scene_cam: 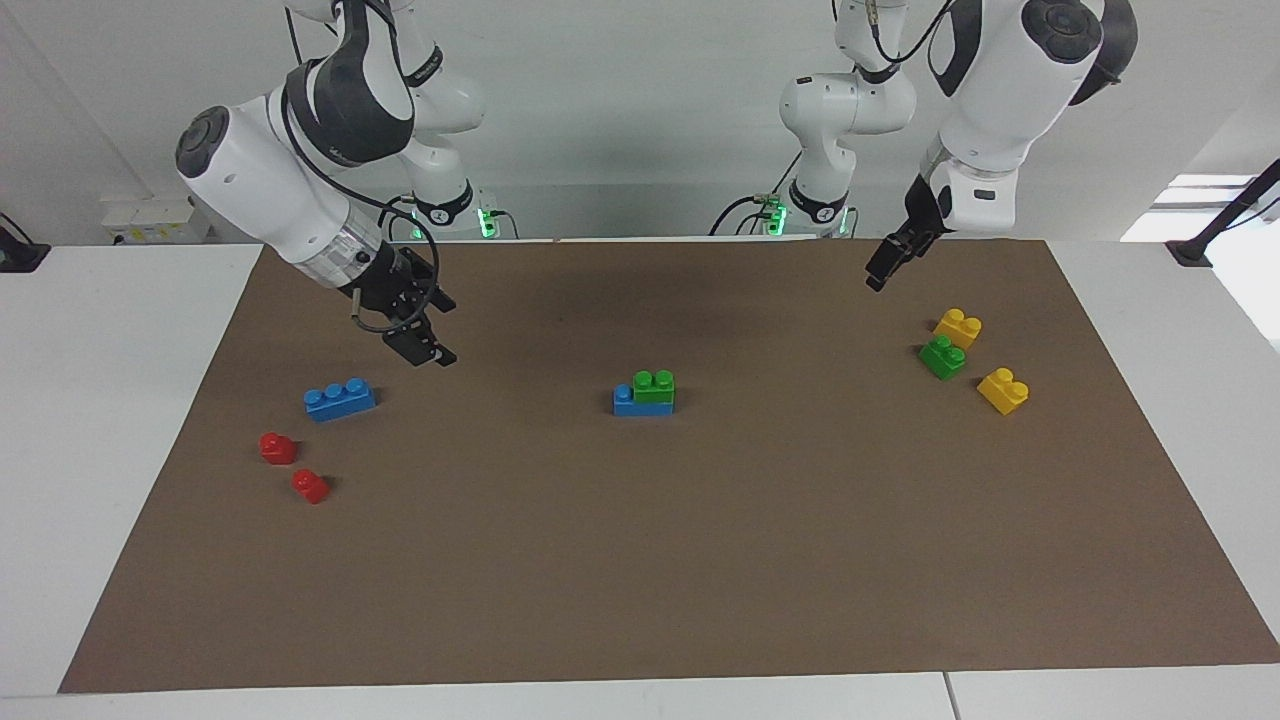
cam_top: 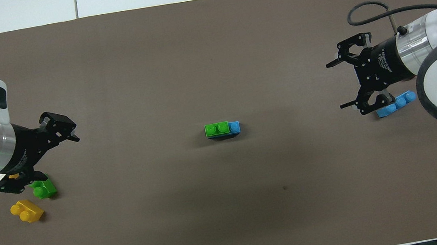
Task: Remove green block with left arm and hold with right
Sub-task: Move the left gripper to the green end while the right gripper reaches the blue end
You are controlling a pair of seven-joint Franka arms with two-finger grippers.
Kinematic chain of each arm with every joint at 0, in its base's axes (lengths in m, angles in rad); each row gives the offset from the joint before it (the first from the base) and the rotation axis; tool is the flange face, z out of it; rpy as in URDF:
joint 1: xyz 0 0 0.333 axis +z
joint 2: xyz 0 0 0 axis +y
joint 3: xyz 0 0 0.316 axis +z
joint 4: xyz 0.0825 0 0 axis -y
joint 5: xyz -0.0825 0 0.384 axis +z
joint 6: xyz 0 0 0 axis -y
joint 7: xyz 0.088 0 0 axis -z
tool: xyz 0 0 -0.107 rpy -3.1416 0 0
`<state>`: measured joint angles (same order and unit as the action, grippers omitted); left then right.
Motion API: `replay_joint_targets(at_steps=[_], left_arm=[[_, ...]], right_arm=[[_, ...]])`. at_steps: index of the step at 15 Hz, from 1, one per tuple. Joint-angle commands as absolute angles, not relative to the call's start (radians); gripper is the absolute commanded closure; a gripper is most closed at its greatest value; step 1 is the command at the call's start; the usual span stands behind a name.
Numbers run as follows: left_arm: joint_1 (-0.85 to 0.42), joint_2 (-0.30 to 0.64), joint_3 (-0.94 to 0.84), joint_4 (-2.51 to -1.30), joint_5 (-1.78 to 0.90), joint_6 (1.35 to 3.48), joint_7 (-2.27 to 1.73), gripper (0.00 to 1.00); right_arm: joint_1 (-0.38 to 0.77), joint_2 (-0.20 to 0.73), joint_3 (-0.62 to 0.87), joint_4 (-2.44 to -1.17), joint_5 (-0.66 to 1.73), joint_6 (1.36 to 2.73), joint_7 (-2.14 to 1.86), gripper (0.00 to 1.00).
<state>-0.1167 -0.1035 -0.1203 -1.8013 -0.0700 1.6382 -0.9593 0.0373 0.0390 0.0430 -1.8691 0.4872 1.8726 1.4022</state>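
A white tabletop [scene_cam: 120, 420] carries a large brown mat [scene_cam: 640, 560] that holds every brick.

The right arm [scene_cam: 270, 190] comes in from its own end, its gripper [scene_cam: 425, 340] hanging in the air above bare mat beside the loose blue brick [scene_cam: 340, 399], jaws spread wide and empty; the overhead view shows the 2 fingers well apart. The left arm [scene_cam: 990, 90] reaches in from its end, and the left gripper [scene_cam: 885, 268] hangs over bare mat near the cluster of 3 small bricks, jaws likewise released with nothing between them.

At the middle of the mat lies a 3-stud blue base brick [scene_cam: 628, 402] with the green block [scene_cam: 654, 388] pressed on top of it, covering the 2 studs toward the left arm's end and leaving 1 blue stud bare. Neither gripper touches this stack.

Toward the left arm's end sit a second green brick [scene_cam: 943, 357] and 2 yellow bricks: one [scene_cam: 958, 327] close to it on the robots' side, the other [scene_cam: 1003, 390] apart, farther from the robots.

Toward the right arm's end, 2 small red pieces [scene_cam: 279, 447] [scene_cam: 310, 486] lie farther from the robots than the loose blue brick.
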Motion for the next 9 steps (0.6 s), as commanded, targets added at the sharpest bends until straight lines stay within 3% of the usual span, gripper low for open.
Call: replay_joint_targets(at_steps=[1,5,9], left_arm=[[-0.176,-0.152,-0.109,-1.867,-0.087,1.701,-1.205,0.0],[-0.256,-0.184,-0.109,-1.956,-0.087,1.799,-1.46,0.0],[-0.322,-0.178,-0.109,-1.971,-0.087,1.832,-1.656,0.0]], right_arm=[[0.067,0.046,0.041,-1.907,0.538,1.94,1.446,0.04],[0.146,0.055,0.041,-1.962,0.546,2.075,1.489,0.04],[0.185,0.087,0.041,-1.963,0.548,2.123,1.496,0.04]])
